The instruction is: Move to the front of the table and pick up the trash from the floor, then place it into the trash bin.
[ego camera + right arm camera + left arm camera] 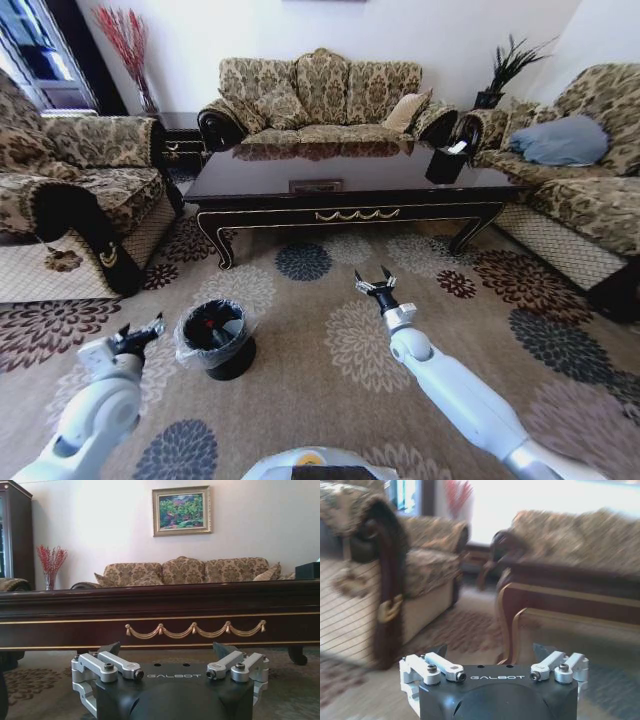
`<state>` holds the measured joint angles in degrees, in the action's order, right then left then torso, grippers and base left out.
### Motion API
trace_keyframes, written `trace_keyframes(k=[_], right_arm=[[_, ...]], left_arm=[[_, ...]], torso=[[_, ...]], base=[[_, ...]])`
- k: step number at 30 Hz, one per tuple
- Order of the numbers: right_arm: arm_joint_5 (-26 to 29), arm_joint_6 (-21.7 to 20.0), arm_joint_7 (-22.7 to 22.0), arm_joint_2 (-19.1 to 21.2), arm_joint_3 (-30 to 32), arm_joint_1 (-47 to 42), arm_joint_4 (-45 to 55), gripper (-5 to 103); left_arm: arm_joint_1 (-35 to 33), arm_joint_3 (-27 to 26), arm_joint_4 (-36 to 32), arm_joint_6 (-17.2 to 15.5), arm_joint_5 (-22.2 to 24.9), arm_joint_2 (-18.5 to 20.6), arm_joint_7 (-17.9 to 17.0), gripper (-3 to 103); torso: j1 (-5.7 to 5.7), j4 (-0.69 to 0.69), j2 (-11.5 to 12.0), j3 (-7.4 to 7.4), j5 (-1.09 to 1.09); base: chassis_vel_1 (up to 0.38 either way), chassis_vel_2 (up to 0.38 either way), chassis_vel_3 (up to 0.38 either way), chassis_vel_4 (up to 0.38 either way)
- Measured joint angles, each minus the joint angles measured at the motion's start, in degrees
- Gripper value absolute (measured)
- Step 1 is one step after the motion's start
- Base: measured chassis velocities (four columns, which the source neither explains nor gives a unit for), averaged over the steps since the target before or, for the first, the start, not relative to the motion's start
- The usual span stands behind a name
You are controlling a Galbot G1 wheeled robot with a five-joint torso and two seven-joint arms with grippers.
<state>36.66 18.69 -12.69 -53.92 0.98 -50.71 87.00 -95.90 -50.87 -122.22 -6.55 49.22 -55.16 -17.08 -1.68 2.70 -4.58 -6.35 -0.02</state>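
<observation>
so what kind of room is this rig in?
Looks like a home living room: patterned sofas around a low dark coffee table, a flower-patterned carpet, and a framed painting on the wall.

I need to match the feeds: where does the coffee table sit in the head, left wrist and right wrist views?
Head view: the table spans the upper middle, beyond both grippers.
Left wrist view: its carved corner leg and front edge lie right of centre.
Right wrist view: its front rail crosses the whole picture.
Shared landmark: the gold trim, also on the front rail in the head view.
</observation>
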Motion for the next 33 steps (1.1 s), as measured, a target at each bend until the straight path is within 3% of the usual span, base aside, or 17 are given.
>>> trace_keyframes(k=[3,4,5,7,10,13,17,21,33], right_arm=[[-0.44,2.39,0.73,0.4,2.17,-1.26,-0.57,100],[-0.44,2.39,0.73,0.4,2.17,-1.26,-0.57,100],[-0.58,3.45,1.62,0.53,3.5,-2.12,-0.63,100],[-0.72,5.39,3.19,0.6,5.69,-3.46,-0.61,100],[-1.57,6.7,4.6,0.77,8.0,-5.09,0.09,100],[-3.28,7.47,5.91,1.36,10.33,-7.35,2.09,100],[-4.34,7.58,6.13,1.8,12.47,-10.14,5.23,100],[-4.34,7.16,5.62,1.87,14.53,-12.46,7.86,100],[-3.15,6.69,5.53,1.47,21.78,-18.96,11.8,100]], left_arm=[[-0.42,-2.33,3.56,9.85,-2.36,-1.09,12.54,100],[-0.42,-2.33,3.56,9.85,-2.36,-1.09,12.54,100],[-0.56,-3.61,4.87,12.9,-4.71,-1.76,15.68,100],[-1.22,-5.59,5.7,14.98,-6.35,-3.44,17.83,100],[-1.73,-7.5,5.39,14.83,-6.48,-5.49,17.34,100],[-2.58,-8.61,4.37,12.9,-8.1,-7.74,13.7,100],[-5.65,-7.96,3.05,11.73,-12.97,-8.83,10.46,100],[-8.6,-7.01,1.36,11.59,-13.78,-8.9,8.3,100],[-9.35,-8.44,0.72,13.46,-9.35,-5.47,10.1,100]], torso=[[0.0,0.02,0.0,0.0,0.01],[0.0,0.02,0.0,0.0,0.01],[0.0,0.02,0.0,0.0,0.03],[0.0,0.01,0.0,0.0,0.01],[0.0,0.0,0.0,0.0,0.02],[0.0,0.01,0.0,0.0,0.02],[0.0,-0.01,0.0,0.0,0.02],[0.0,0.0,0.0,0.0,0.02],[-0.01,0.01,0.0,0.0,0.02]], base=[[0.0,0.0,0.0,0.0],[0.0,0.0,0.0,0.0],[0.0,0.0,0.0,0.0],[0.0,0.0,0.0,0.0],[0.0,0.0,0.0,0.0],[0.0,0.0,0.0,0.0],[0.0,0.0,0.0,0.0],[0.0,0.0,0.0,0.0],[0.0,0.0,0.0,0.0]])
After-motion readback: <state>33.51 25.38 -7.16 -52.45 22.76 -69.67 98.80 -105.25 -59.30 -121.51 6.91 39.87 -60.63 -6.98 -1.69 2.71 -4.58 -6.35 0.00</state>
